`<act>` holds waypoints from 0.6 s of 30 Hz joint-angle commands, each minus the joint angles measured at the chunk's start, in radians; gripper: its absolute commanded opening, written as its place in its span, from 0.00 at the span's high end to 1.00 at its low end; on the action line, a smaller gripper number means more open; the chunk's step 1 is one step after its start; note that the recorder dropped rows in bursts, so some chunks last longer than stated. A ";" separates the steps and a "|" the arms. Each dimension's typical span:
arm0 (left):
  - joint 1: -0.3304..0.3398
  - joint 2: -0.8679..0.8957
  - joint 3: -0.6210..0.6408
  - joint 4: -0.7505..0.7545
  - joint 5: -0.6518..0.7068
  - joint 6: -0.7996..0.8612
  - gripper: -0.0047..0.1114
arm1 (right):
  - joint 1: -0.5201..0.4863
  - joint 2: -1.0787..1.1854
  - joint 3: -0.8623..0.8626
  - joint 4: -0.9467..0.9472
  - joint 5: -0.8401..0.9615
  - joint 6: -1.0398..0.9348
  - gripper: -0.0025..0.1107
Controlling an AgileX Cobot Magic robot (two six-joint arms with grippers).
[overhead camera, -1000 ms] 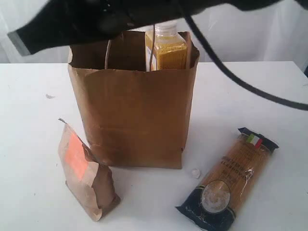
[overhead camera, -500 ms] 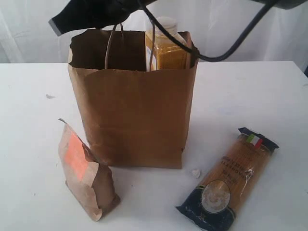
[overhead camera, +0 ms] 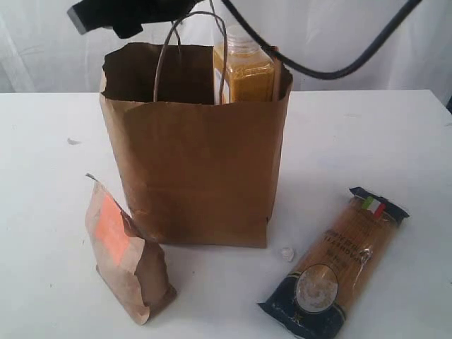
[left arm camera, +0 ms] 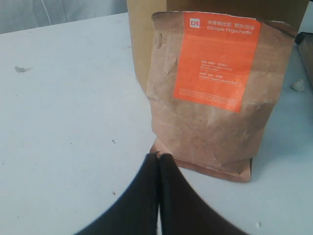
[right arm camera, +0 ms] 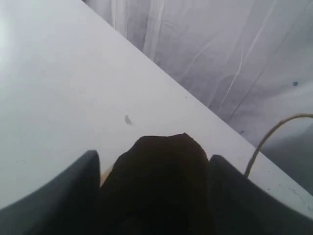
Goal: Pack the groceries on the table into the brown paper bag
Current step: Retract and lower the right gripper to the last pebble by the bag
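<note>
**Bag part-packed; pouch and pasta out on the table**

Upright near the middle of the white table: the brown paper bag, mouth open, with one twisted handle arching above the rim. Inside, against the right-hand wall as seen from the exterior camera, the clear bottle with yellow contents, cap and shoulders showing over the edge. Anything else in the bag hidden by its front wall.

Outside the bag, two groceries. Just off its front left corner, the small kraft pouch, standing on its base, orange label turned to the left. Very close to the bag; touching or not, impossible to say. To the front right, apart from the bag, the long pasta packet, flat on the table and lying diagonally. Between packet and bag, a small white scrap. Farther left on the tabletop, a tiny speck. Behind it all, a white curtain.

High above the bag's left rear corner, the right gripper, dark, with a black cable dipping just right of the bottle's cap. From its wrist camera: two grey fingers set well apart, with a dark mass between them. Not a gripped object.

Well above the table, facing the pouch's label, the left gripper, tips pressed together with nothing between them. Straight ahead of those tips the pouch, and right behind it the bag's wall.
</note>
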 commanded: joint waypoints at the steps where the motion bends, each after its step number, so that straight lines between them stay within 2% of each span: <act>1: 0.003 -0.004 0.004 -0.004 -0.002 0.003 0.96 | -0.005 -0.071 -0.003 0.005 0.043 0.019 0.45; 8: 0.003 -0.004 0.004 -0.004 -0.002 0.003 0.96 | -0.002 -0.172 -0.001 0.011 0.242 0.019 0.49; 18: 0.003 -0.004 0.004 -0.004 -0.002 0.003 0.96 | -0.002 -0.380 0.001 0.041 0.381 0.019 0.50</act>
